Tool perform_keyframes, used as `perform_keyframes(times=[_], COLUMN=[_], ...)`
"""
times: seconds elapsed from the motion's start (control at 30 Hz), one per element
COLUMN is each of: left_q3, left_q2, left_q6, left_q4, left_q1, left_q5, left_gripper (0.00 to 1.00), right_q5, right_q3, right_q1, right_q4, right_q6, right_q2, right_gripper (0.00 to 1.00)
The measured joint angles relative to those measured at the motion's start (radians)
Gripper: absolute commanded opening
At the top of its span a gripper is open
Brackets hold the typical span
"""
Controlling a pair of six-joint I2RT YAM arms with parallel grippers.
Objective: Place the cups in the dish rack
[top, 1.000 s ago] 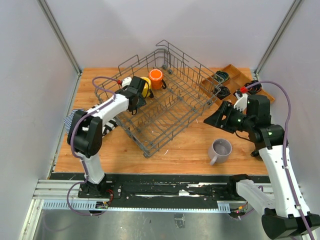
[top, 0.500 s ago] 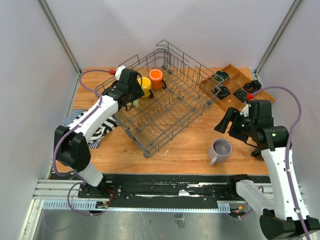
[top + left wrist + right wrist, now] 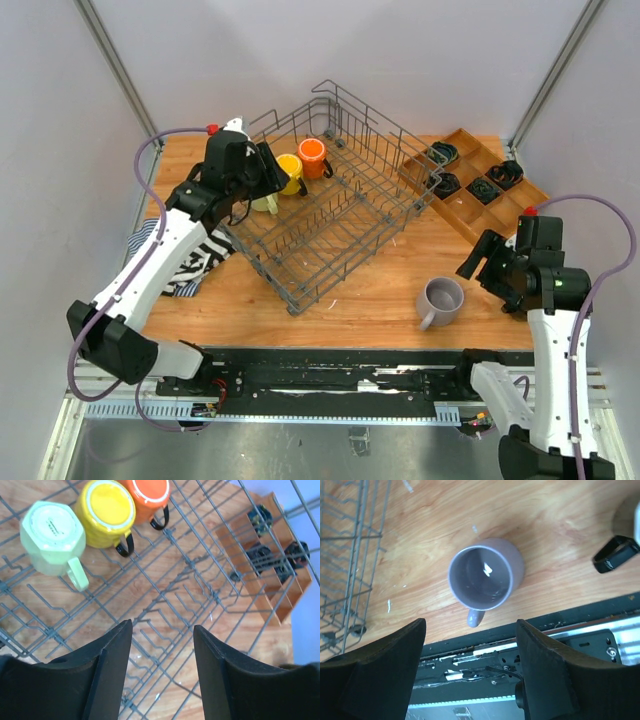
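Right jaws stand wide and empty, hanging over the lavender mug [image 3: 482,577], with the mug's mouth between them in the wrist view. Left jaws are parted about halfway and hold nothing. They hover over the rack [image 3: 345,268], above bare wires near the three mugs already loaded.

The lavender mug is one you can reach. It stands upright on the surface [image 3: 370,300], mouth up and empty, just off the rack's near-right side. Its handle points at the near edge.

Expect a hard, glazed shell: stiff, light enough for one arm, smooth enough to slide in a loose pinch. It probably chips if it knocks the wires.

Take it by the wall, one finger inside the mouth and one outside, on a side away from the handle. That pinch looks surer than spanning the round body, and the stub of a handle looks too small and curved to hold well.

The orange [image 3: 147,497], yellow [image 3: 107,512] and pale [image 3: 52,537] mugs sit mouth-down in a row at the rack's far-left corner. You will likely need to tip this one over as well, so grip firmly before you turn it, then lower it gently between the tines.
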Motion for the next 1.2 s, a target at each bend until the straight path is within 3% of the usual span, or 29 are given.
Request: perform_keyframes(times=[0.3, 0.83, 1.2], left_q3=[-0.137, -0.252, -0.243], left_q2=[-0.137, -0.131, -0.074], left_q6=[0.024, 0.055, 0.049], left_q4=[0.000, 0.094, 0.117], left_q1=[-0.001, -0.002, -0.003], left_q5=[0.141, 0.308, 0.369], left_gripper=[0.57, 0.57, 0.57], right_q5=[0.080, 0.167, 0.258], right_q3=[-0.004, 0.068, 0.016], right_q1=[-0.158, -0.446, -0.487], right_q4=[-0.039, -0.023, 0.080], right_q6=[-0.002, 0.133, 0.273], right_q2=[0.059, 0.261, 0.251], right_gripper=[0.74, 0.73, 0.71])
